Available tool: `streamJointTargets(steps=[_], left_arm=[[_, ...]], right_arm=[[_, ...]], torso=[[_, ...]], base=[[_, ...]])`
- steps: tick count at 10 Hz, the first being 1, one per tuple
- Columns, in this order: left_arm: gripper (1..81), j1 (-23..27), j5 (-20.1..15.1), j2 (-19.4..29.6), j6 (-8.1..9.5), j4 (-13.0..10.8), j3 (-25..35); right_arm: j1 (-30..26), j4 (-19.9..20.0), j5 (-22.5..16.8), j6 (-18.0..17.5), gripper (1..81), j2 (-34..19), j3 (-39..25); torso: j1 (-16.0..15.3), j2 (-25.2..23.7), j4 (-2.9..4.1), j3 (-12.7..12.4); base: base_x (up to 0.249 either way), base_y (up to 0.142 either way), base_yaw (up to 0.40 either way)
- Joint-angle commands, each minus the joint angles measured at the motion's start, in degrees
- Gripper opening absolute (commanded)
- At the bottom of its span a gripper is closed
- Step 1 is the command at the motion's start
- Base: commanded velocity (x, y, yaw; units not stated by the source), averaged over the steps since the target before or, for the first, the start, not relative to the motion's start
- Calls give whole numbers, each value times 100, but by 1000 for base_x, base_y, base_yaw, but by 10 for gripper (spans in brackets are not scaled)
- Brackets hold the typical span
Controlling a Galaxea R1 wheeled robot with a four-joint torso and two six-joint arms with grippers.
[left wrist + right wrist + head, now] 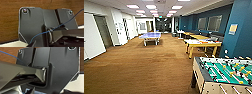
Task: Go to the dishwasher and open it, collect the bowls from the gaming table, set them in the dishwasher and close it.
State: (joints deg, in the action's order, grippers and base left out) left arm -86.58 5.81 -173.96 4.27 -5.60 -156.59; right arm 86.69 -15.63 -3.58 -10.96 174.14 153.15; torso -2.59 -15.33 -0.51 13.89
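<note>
The robot looks down a long carpeted games room. The gaming table [201, 43], with its yellow frame and pale top, stands ahead on the right against the blue wall [239, 32], past the foosball table [224, 73], which is close at the lower right. It is well apart from either tool, far out of reach. Something orange and some pale shapes lie on the worktop, but they are too blurred to say whether they are bowls. A blue ping-pong table [151, 36] stands further off in mid-room. No dishwasher can be made out.

Both wrist views look past the robot's own dark plate onto the brown carpet [10, 18]. The fingers cannot be made out in either, so I cannot tell how far either tool is open or whether it has hold of anything.

As a judgement: bowls are likely light, stiff and smooth-sided, perhaps breakable, so they could slip under a side pinch. The rim is the sound place to take hold, one finger inside and one outside, with the bowl lifted level. The glossy worktop may let a bowl slide if nudged.
</note>
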Motion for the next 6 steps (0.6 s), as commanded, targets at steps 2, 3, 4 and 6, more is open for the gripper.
streamJointTargets(steps=[2, 3, 4, 6], left_arm=[[811, 286, -265, 10, -40, 23, -4], [811, 286, -274, 1, -40, 23, -4], [811, 286, -273, 1, -40, 23, -4], [811, 286, -266, 10, -32, 23, -4]], right_arm=[[-296, -28, -283, 15, 811, 9, -32], [-288, -28, -283, 15, 811, 9, -32], [-296, -28, -283, 15, 811, 9, -32], [-296, -28, -283, 15, 811, 17, -32]], torso=[[0, 0, 0, 0], [0, 0, 0, 0], [0, 0, 0, 0], [0, -2, 0, 0]], base=[[133, 0, 0], [133, 0, 0], [133, 64, 0], [116, 80, 0]])
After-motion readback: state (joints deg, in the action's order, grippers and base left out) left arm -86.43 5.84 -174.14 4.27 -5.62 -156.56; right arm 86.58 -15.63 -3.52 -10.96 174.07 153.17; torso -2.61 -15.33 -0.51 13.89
